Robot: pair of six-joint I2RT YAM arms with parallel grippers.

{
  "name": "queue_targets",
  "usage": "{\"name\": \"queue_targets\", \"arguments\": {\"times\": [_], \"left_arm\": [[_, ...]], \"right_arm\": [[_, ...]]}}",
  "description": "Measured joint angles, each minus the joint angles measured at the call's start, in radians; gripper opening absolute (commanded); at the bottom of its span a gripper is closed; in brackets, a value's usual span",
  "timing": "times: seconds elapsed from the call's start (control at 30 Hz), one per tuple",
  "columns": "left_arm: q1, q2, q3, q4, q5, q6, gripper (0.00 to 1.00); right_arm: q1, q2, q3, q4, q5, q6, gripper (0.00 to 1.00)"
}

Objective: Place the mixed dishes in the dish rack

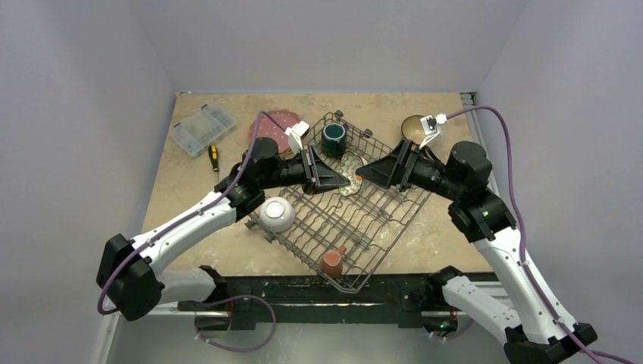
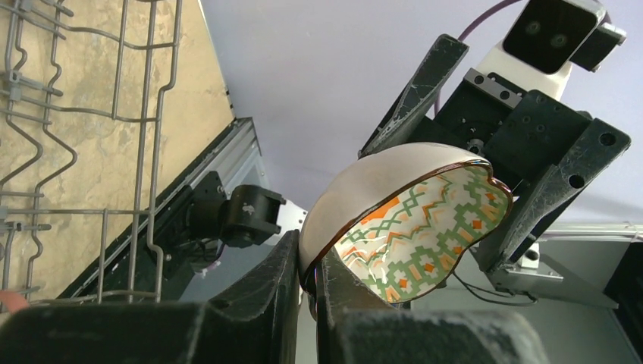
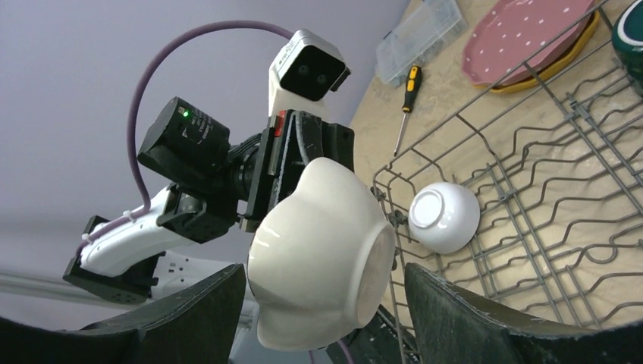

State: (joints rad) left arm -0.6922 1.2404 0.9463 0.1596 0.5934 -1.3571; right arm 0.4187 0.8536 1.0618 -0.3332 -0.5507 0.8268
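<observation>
**A:** Most of the small floral bowl [image 1: 350, 178] shows from above, over the grey wire dish rack [image 1: 364, 227]. Only small parts are hidden.

**B:** The left end effector [image 2: 309, 262] is clenched on its scalloped rim. It's glossy cream outside, with green-and-orange zigzags inside.

**A:** And the right end effector [image 3: 324, 277]?

**B:** Spread wide, one finger on each side of the bowl. I can't tell if they touch. Its camera half covers the brown bowl [image 1: 412, 127].

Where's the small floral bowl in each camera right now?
Top external: small floral bowl at centre, over the dish rack.
Left wrist: centre-right, rim pinched by left fingers.
Right wrist: lower centre, pale underside showing.
Shared landmark: the dish rack's wires.
</observation>
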Motion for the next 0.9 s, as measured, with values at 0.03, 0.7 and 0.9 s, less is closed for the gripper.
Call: {"name": "queue_targets", "arguments": {"times": [0.03, 0.7, 0.9], "left_arm": [[-0.008, -0.003, 0.000, -0.010, -0.005, 0.009, 0.00], [-0.043, 0.053, 0.105, -0.174, -0.048, 0.087, 0.13], [-0.043, 0.056, 0.153, -0.309, -0.108, 0.132, 0.64]], "right_arm": [[0.000, -0.008, -0.010, 0.002, -0.003, 0.003, 0.74], [-0.014, -0.046, -0.054, -0.037, -0.031, -0.009, 0.00], [-0.005, -0.014, -0.051, -0.053, -0.051, -0.013, 0.00]]}}
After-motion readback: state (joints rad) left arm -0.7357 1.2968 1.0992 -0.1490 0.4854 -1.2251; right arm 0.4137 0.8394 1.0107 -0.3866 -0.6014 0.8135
